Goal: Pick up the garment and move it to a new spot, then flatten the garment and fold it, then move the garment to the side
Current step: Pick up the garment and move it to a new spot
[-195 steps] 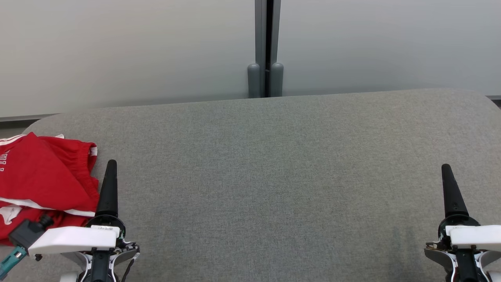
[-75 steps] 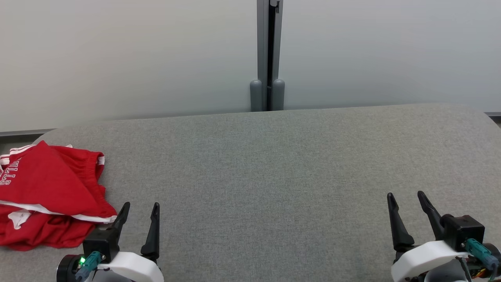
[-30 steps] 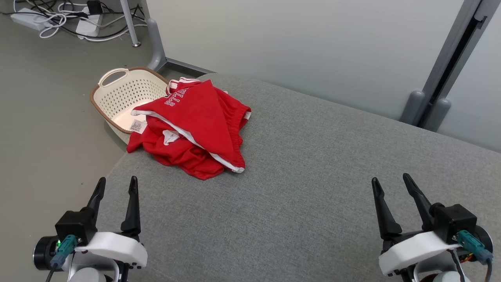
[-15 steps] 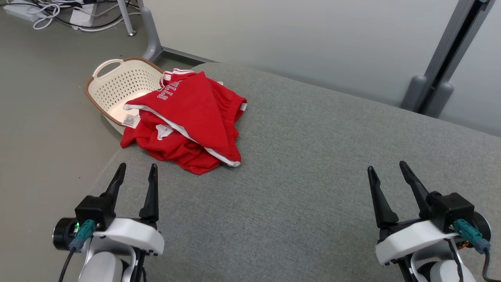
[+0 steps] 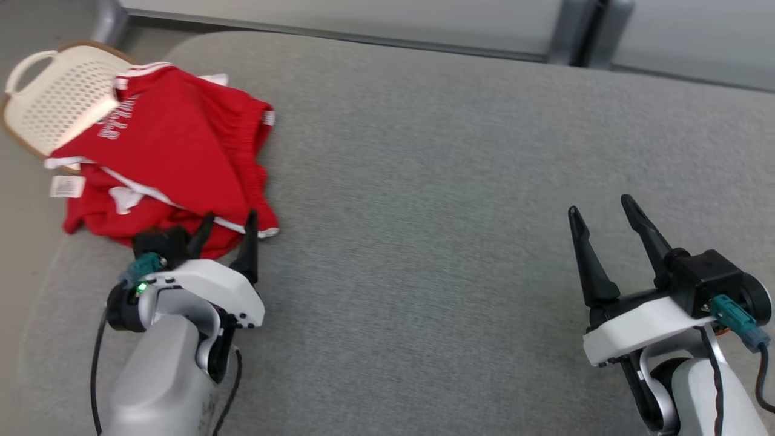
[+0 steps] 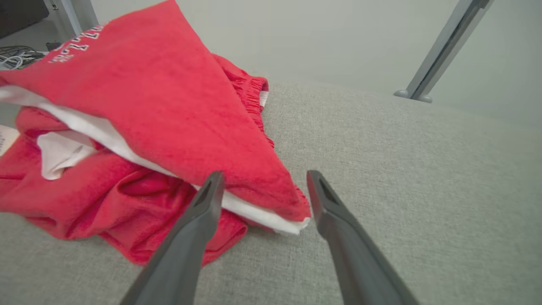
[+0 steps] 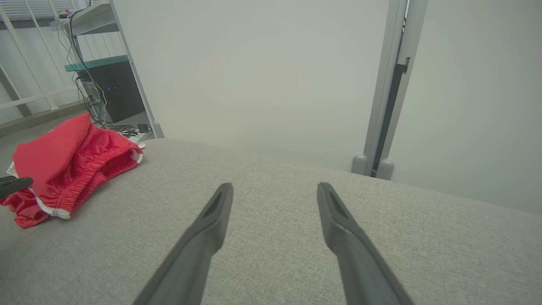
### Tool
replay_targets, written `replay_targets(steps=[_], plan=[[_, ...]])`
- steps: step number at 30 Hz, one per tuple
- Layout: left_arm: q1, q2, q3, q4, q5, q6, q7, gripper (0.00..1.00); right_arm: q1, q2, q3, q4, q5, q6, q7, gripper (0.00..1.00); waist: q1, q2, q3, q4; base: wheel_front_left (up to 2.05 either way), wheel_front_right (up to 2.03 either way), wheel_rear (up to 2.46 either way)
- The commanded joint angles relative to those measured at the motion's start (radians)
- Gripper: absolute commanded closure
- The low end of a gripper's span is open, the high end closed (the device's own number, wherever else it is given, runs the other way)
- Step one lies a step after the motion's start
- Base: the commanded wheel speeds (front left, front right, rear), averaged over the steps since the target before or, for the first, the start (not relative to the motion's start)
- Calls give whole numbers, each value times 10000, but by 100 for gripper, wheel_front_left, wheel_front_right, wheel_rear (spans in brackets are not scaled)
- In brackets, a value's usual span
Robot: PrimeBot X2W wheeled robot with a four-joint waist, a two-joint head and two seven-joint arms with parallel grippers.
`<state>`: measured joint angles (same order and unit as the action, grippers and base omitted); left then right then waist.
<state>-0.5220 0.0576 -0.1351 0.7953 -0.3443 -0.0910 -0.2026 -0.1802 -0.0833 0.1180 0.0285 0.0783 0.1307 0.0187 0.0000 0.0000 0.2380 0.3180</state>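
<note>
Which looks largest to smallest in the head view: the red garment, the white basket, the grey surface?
1. grey surface
2. red garment
3. white basket, partly hidden behind the garment, so its full size is unsure

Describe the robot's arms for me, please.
Both arms are pale grey with white shells. The left tool and right tool each have two long, dark, tapering fingers. Teal plugs and black cables sit at the wrists; a green light glows on the left.
</note>
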Motion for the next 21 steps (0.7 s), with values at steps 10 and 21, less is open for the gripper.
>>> replay_targets(steps=[10, 21], plan=[[-1617, 413, 368, 2492, -677, -243, 116, 100, -322, 51, -227, 106, 9, 0, -189, 0, 0, 0, 978, -952, 0, 0, 0], [-1159, 722, 709, 431, -118, 184, -635, 100, -107, 50, -505, 197, 1, 0, -263, 0, 0, 0, 316, -549, 0, 0, 0]])
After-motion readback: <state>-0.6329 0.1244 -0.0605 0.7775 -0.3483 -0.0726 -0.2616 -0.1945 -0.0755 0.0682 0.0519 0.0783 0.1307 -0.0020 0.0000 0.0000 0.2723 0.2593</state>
